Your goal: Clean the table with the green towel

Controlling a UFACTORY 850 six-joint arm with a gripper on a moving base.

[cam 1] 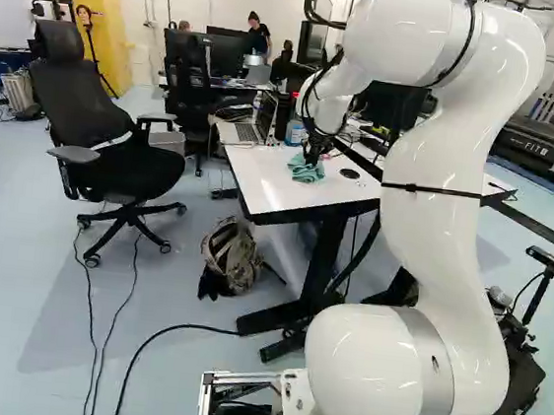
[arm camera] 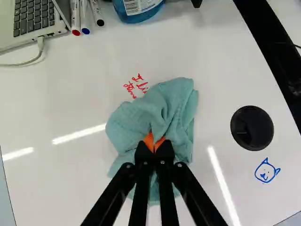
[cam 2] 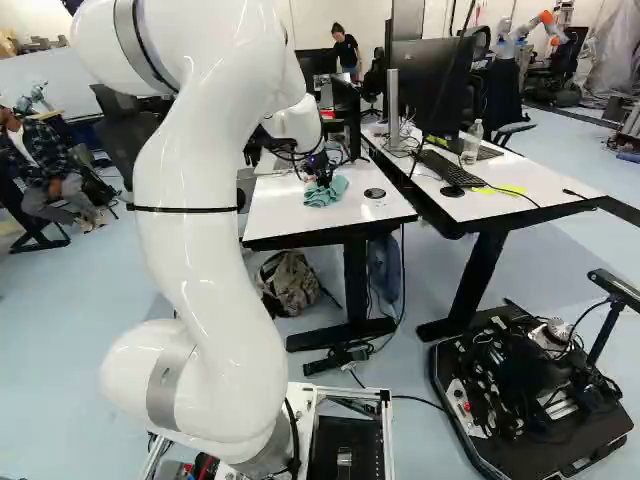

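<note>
Over the white table [cam 1: 260,184] my gripper [cam 1: 312,156] hangs low at the green towel [cam 1: 307,171]; the right base view shows the same towel [cam 2: 326,192]. In the wrist view the gripper [arm camera: 154,143] is shut on a pinch of the crumpled towel [arm camera: 162,106], its orange pads close together with cloth between them. The towel lies on the tabletop. Red writing [arm camera: 136,86] shows partly beyond the towel's edge. A blue cat-face drawing [arm camera: 267,170] is on the table beside the round black cap [arm camera: 252,128].
Ahead of the gripper stand a laptop [arm camera: 33,23], several markers [arm camera: 85,16] and a blue bottle [arm camera: 136,10]. A second table with a monitor and keyboard [cam 2: 452,168] adjoins at the right of the right base view. An office chair [cam 1: 114,151] and a backpack [cam 1: 232,254] are on the floor.
</note>
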